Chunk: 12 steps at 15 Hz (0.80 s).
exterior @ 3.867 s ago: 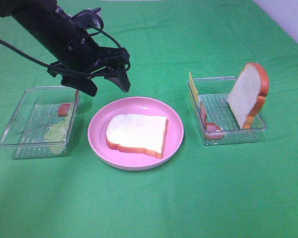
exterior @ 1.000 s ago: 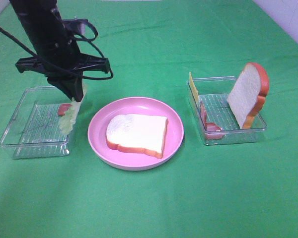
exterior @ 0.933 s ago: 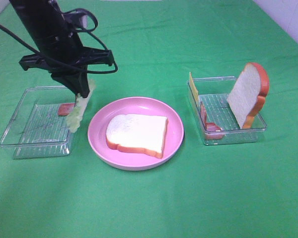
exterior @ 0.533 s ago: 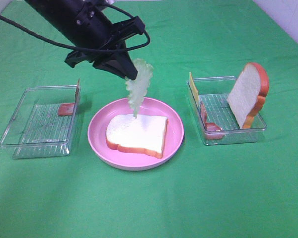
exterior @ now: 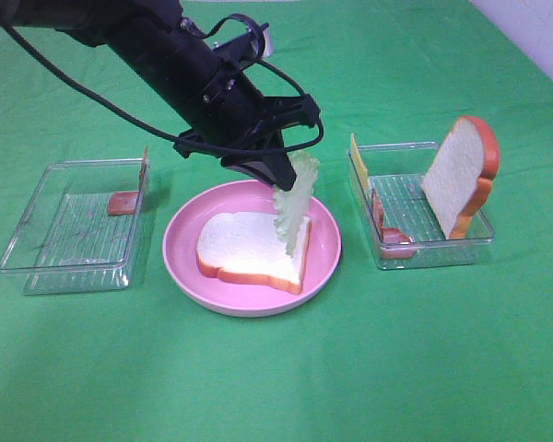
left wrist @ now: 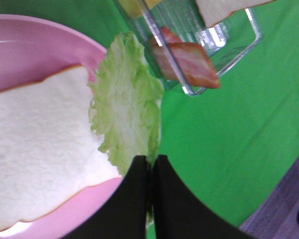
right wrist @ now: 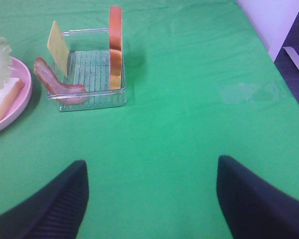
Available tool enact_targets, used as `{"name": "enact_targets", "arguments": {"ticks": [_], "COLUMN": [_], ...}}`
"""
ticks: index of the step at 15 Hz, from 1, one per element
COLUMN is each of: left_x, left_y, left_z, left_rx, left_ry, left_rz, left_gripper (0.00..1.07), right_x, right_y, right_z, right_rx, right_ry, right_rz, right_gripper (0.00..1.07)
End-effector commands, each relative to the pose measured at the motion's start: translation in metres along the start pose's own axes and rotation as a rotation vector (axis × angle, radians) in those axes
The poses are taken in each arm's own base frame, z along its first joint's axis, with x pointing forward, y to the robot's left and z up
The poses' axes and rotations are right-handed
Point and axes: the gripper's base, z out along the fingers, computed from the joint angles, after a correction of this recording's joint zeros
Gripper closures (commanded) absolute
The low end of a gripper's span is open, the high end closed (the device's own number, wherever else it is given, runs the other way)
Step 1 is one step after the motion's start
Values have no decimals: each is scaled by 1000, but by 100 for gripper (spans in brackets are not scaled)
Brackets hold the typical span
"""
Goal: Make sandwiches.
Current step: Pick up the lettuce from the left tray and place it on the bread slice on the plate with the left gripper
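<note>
**Lettuce Above the Plate**

Grips lettuce leaf in pinched-shut left gripper, hanging over bread slice lying in pink plate. Holds right gripper spread wide, empty, above green cloth. Shows a bacon piece in left tray; standing bread slice, cheese slice and bacon strip in right tray.
</note>
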Motion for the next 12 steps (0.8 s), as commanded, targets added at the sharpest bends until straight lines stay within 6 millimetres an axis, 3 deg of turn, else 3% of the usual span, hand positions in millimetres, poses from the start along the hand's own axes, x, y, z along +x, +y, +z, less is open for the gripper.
{"name": "enact_targets", "arguments": {"ticks": [1, 4, 6, 12], "left_x": [4, 8, 9, 9], "left_y": [10, 26, 37, 41], "left_z": [10, 21, 19, 17], "left_rx": [-62, -161, -292, -340], "left_ry": [39, 90, 97, 91], "left_rz": [4, -14, -55, -75], "left_gripper": [107, 107, 107, 107], "right_x": [0, 0, 0, 0], "right_y": [0, 0, 0, 0], "right_z": [-2, -2, -2, -2], "right_rx": [7, 7, 7, 7], "right_ry": [-20, -20, -20, -20], "right_rz": [-4, -4, -4, -4], "right_gripper": [38, 38, 38, 38]}}
